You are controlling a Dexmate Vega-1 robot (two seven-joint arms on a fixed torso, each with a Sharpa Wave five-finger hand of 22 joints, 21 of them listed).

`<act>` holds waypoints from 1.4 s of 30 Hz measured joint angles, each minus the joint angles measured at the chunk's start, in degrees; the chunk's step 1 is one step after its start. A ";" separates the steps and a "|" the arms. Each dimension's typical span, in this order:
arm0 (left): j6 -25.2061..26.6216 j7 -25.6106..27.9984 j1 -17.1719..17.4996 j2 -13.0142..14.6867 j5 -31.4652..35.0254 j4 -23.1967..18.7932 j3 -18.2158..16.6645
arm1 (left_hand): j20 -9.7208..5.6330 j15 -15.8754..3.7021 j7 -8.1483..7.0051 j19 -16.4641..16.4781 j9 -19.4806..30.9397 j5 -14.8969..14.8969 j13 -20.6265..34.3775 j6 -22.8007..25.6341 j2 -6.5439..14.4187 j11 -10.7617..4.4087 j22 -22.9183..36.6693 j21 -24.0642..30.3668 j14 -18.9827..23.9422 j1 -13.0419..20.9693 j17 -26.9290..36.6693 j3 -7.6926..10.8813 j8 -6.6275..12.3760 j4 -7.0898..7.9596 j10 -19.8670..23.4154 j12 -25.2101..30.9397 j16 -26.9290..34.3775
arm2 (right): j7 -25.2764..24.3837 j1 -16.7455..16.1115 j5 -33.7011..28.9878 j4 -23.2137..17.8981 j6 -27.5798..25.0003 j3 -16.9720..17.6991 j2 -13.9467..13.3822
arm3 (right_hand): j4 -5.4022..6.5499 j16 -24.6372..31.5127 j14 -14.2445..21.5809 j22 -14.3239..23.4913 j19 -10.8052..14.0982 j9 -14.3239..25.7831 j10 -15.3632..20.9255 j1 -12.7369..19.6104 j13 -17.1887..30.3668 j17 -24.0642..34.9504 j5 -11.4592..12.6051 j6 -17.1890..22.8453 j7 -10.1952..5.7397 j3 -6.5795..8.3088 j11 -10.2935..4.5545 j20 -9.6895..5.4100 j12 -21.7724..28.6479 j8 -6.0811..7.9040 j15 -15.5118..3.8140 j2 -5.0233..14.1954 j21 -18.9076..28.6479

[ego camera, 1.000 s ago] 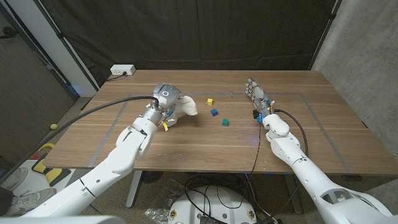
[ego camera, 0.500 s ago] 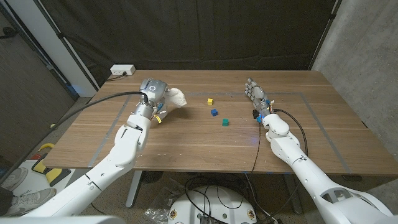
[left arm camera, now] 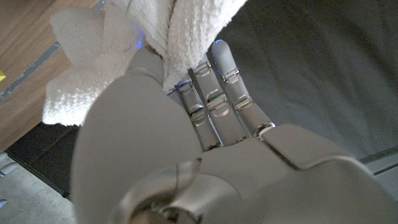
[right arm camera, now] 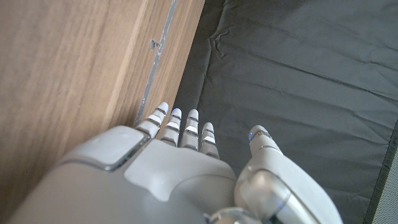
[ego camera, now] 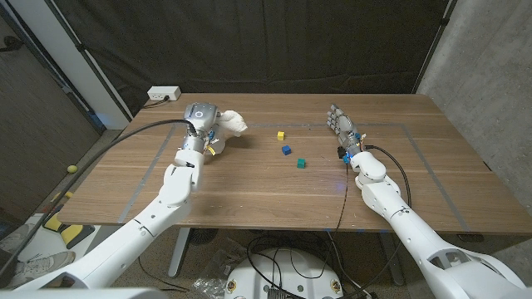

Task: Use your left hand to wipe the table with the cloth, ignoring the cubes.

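Cloth in left hand, far-left of bench

Cloth (ego camera: 230, 124) sits bunched at the left hand (ego camera: 209, 127), held between thumb and fingers; the left wrist view shows white terry (left arm camera: 180, 34) wrapped over the fingers (left arm camera: 211, 93). It lies on the hand's far-right side, at the far-left part of the bench (ego camera: 249, 187).

Key relation: the unwiped run of bench lies toward the robot and to the right of the cloth. The cubes, yellow (ego camera: 281, 134), blue (ego camera: 286, 150) and green (ego camera: 300, 164), sit right of the cloth, between the two hands, a short way off. My read: a rightward stroke meets yellow first, so strokes should probably pull toward the robot or stop short.

Can't tell whether the cloth presses on the wood or rides just above it.

Right hand (ego camera: 340, 126) holds nothing, fingers straight and extended, near the bench's far-right part, well apart from the cloth.
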 measured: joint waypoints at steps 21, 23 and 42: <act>-17.43 5.85 -1.35 -5.14 -32.24 4.44 -5.13 | 0.00 0.01 0.20 0.00 0.47 -0.04 -0.15 0.19 -0.22 0.32 -1.28 1.50 0.63 0.22 0.79 0.44 -0.56 -0.44 0.73 -1.07 -1.42 | 0.39 1.36 -0.01 2.90 0.21 0.30 0.59 | 0.00 0.00 0.00 0.00 0.00 0.00 0.00 0.00 0.00 0.00 0.00 0.00 0.00 0.00 0.00 0.00 0.00 0.00 0.00 0.00 0.00; -15.71 4.98 -1.20 -5.39 -32.76 2.51 -5.27 | 0.02 0.01 0.21 0.02 0.50 -0.05 -0.15 0.19 -0.22 0.32 -1.35 1.52 0.63 0.22 0.81 0.44 -0.56 -0.44 0.73 -1.08 -1.43 | 0.39 1.53 -0.01 3.21 0.21 0.31 0.67 | 0.00 0.00 0.00 0.00 0.00 0.00 0.00 0.00 0.00 0.00 0.00 0.00 0.00 0.00 0.00 0.00 0.00 0.00 0.00 0.00 0.00; 15.27 -5.32 -7.63 -3.19 -12.33 0.41 9.03 | -0.01 -0.11 0.28 0.00 0.16 -0.45 0.20 0.91 -0.22 0.33 -3.21 2.82 1.13 0.22 1.15 0.91 -1.08 -0.91 1.14 -2.13 -3.51 | 2.05 3.46 0.03 6.61 1.13 0.46 1.57 | 0.00 0.01 0.00 0.29 0.00 0.00 -0.01 0.00 0.00 0.00 0.00 0.00 0.00 0.00 0.00 0.00 0.00 0.00 0.00 0.00 0.00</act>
